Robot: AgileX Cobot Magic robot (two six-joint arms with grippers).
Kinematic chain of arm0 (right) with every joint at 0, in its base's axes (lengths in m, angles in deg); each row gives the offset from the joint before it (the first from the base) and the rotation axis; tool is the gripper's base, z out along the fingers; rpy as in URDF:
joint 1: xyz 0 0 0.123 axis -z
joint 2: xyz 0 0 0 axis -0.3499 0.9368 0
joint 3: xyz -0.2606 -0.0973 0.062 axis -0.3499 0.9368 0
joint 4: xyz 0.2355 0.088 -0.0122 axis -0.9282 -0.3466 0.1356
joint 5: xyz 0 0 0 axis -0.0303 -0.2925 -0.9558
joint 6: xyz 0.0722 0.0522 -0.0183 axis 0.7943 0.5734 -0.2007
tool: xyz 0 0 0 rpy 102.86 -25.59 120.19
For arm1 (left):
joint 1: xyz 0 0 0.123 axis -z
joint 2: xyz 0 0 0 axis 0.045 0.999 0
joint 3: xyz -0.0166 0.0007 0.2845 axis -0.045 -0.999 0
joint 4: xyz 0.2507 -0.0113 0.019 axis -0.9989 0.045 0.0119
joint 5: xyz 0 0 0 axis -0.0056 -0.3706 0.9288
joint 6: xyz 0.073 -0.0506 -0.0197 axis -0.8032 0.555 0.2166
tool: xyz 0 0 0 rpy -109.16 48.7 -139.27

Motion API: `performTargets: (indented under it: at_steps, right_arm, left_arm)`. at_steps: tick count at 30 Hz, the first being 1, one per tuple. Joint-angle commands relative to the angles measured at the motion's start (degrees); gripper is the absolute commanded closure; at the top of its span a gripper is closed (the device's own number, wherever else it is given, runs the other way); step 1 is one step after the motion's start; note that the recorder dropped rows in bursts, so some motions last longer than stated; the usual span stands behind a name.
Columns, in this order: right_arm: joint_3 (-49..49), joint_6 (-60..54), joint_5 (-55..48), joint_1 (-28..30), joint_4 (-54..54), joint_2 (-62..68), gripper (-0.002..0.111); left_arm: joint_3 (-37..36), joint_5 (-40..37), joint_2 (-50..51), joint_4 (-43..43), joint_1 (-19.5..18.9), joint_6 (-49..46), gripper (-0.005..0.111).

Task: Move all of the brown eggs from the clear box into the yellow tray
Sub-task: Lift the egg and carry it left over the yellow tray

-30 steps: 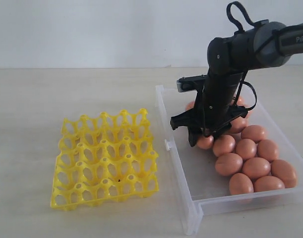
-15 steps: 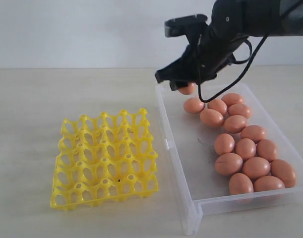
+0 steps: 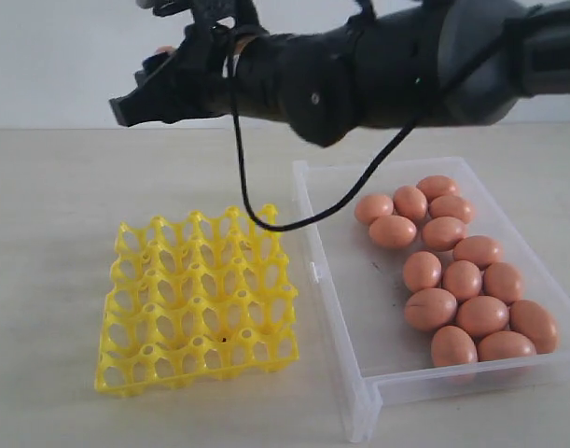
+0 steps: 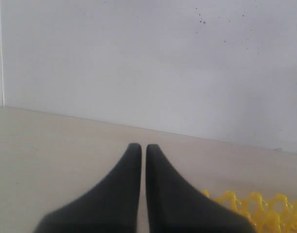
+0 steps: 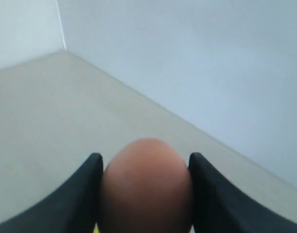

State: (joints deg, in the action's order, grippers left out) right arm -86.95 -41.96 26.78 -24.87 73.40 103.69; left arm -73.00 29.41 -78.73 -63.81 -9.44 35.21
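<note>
The brown egg point(image 5: 146, 194) held in the right pincer point(image 5: 144, 156) is almost wholly hidden behind its fingers from across the room, blurred and cut off up close, and just past the left pincer point(image 4: 144, 148) only a corner of the yellow tray point(image 4: 257, 208) shows.

The eggs point(image 3: 464, 280) are orange-brown with a soft sheen, and the held egg point(image 5: 146, 194) is the same shade. The box point(image 3: 345, 355) is clear, the tray point(image 3: 199, 299) a bright yellow lattice. Left pincer point(image 4: 139, 148) and right pincer point(image 5: 144, 159) are black; the table point(image 3: 51, 205) is pale beige, the wall point(image 3: 61, 56) white.

Right claw point(image 3: 145, 86) aloft; yellow tray point(image 3: 196, 291) below; brown eggs point(image 3: 462, 279) in clear box point(image 3: 367, 303).
</note>
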Motion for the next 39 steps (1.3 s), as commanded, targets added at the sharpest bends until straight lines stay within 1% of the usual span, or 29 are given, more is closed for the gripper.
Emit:
performTargets:
  at_steps: [1, 4, 7, 10, 14, 17, 21, 24, 25, 30, 32, 39]
  right_arm:
    - [3.12, 0.63, 15.34, -2.28, 0.68, 3.98, 0.109]
    - [3.54, 5.15, 21.37, -2.54, 5.04, 8.24, 0.109]
    - [3.54, 9.26, 30.56, -2.54, 10.64, 13.2, 0.109]
    - [3.54, 9.56, 40.63, -2.54, 11.69, 18.04, 0.109]
    - [3.43, 9.56, 46.45, -2.54, 10.64, 22.78, 0.109]
    - [2.5, 9.56, 45.27, -2.54, 10.78, 25.16, 0.109]
    - [0.15, 10.96, 40.5, -2.54, 11.54, 27.0, 0.109]
    - [-2.99, 13.55, 35.61, -2.54, 12.8, 28.23, 0.109]
    - [-4.02, 13.55, 32.99, -2.54, 12.8, 28.22, 0.109]
    - [-6.97, 14.29, 26.46, -2.54, 12.36, 28.22, 0.109]
    - [-7.01, 15.91, 25.8, -2.54, 12.63, 28.22, 0.109]
    - [-7.01, 16.06, 24.08, -2.54, 13.21, 28.22, 0.109]
  left_arm:
    - [-0.2, 0.11, -0.14, 0.51, 0.1, 0.51, 0.103]
    - [-0.2, 0.11, -0.14, 0.51, 0.1, 0.51, 0.103]
    - [-0.2, 0.0, -0.14, 0.51, 0.1, 0.51, 0.103]
    - [-0.2, 0.0, -0.14, 0.51, 0.1, 0.51, 0.103]
    - [-0.2, 0.0, -0.14, 0.51, 0.1, 0.51, 0.103]
    - [-0.2, 0.0, -0.14, 0.51, 0.1, 0.51, 0.103]
    - [-0.2, 0.0, -0.14, 0.51, 0.1, 0.51, 0.103]
    - [-0.2, 0.12, -0.14, 0.51, 0.1, 0.51, 0.103]
    - [-0.2, 0.12, -0.14, 0.51, 0.1, 0.51, 0.103]
    - [-0.2, 0.12, -0.14, 0.51, 0.1, 0.51, 0.103]
    - [-0.2, 0.12, -0.14, 0.51, 0.1, 0.51, 0.103]
    - [-0.2, 0.12, -0.14, 0.51, 0.1, 0.51, 0.103]
